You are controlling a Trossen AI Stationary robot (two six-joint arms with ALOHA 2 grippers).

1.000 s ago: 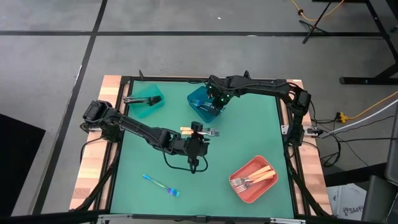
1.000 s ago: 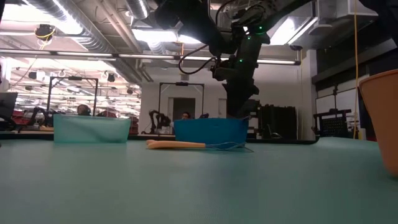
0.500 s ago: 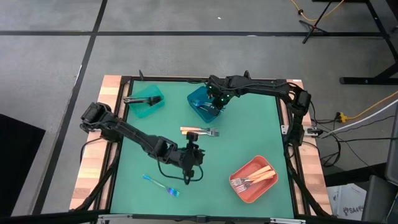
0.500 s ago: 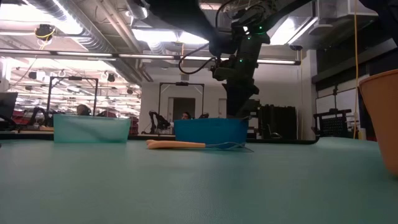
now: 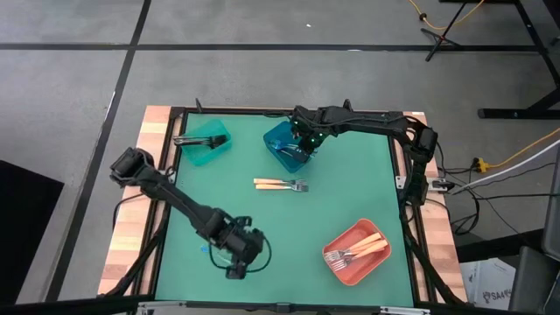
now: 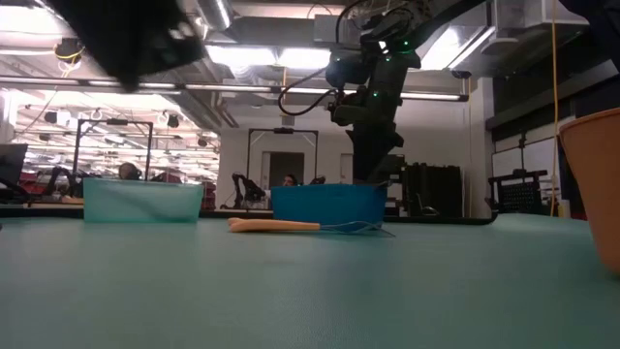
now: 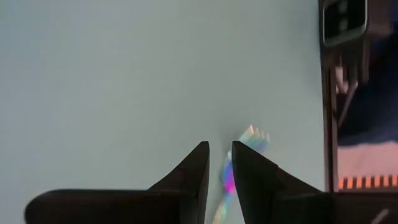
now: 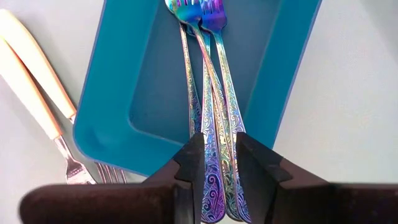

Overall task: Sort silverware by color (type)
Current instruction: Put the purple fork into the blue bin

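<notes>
From above, the left gripper hangs over the mat toward its front left, well in front of the blue bin. The right gripper sits over that bin. Two gold forks lie just in front of the bin; more fill the red bin. The teal bin stands left of the blue bin.

At table height, gold forks lie before the blue bin.

Left wrist: fingers nearly together, gripping nothing, above an iridescent fork.

Right wrist: fingers slightly parted over iridescent forks inside the bin; no grip visible.
</notes>
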